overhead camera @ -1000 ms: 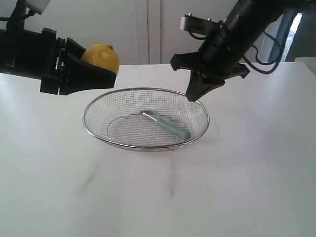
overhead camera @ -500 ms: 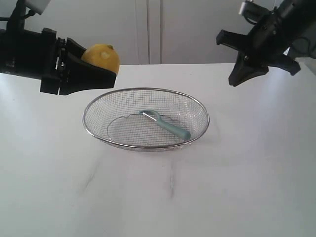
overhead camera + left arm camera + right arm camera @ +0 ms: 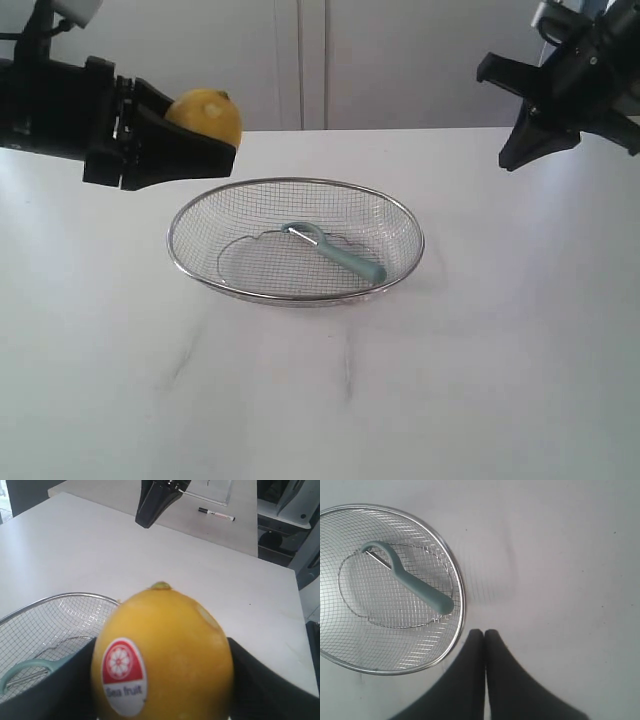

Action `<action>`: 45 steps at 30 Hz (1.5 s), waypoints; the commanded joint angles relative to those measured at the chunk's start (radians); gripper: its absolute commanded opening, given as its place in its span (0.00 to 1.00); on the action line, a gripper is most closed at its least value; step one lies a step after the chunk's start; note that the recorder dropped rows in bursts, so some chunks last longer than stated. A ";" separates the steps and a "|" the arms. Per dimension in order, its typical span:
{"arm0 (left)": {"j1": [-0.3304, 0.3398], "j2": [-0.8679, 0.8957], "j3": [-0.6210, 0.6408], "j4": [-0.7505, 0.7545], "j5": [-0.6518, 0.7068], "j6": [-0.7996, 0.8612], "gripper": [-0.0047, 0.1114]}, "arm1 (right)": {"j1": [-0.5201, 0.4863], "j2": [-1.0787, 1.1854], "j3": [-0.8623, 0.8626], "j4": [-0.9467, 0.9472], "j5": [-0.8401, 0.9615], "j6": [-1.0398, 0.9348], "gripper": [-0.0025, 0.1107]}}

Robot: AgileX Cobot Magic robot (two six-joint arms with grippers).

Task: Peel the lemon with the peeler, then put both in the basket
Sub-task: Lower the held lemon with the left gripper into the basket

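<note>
The peeler (image 3: 345,258) lies in the basket (image 3: 296,181), head toward ten o'clock (left claw (image 3: 200,140) grasps the lemon (image 3: 207,115)); right claw (image 3: 484,635) clenched

- Oval sticker (image 3: 123,676) on skin of lemon (image 3: 165,655), held up at left of scene, side facing the wrist cam.
- Lower white part reads "Sea fruit", dark letters.
- Upper part: red field w/ white round flower-like logo.
- Pen (image 3: 216,514) on far desk: print on barrel too small to read.
</note>
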 commanded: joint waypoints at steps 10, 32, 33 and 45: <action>-0.011 -0.005 -0.177 0.349 -0.063 -0.426 0.04 | -0.006 -0.013 -0.003 -0.005 0.003 0.002 0.02; -0.297 0.294 -0.445 1.084 -0.121 -1.096 0.04 | -0.006 -0.013 -0.003 -0.005 0.003 0.002 0.02; -0.297 0.309 -0.460 1.087 -0.120 -1.098 0.04 | -0.006 -0.013 -0.003 -0.005 0.003 0.002 0.02; -0.295 0.472 -0.593 1.144 -0.144 -1.103 0.04 | -0.006 -0.013 -0.003 -0.005 0.003 0.002 0.02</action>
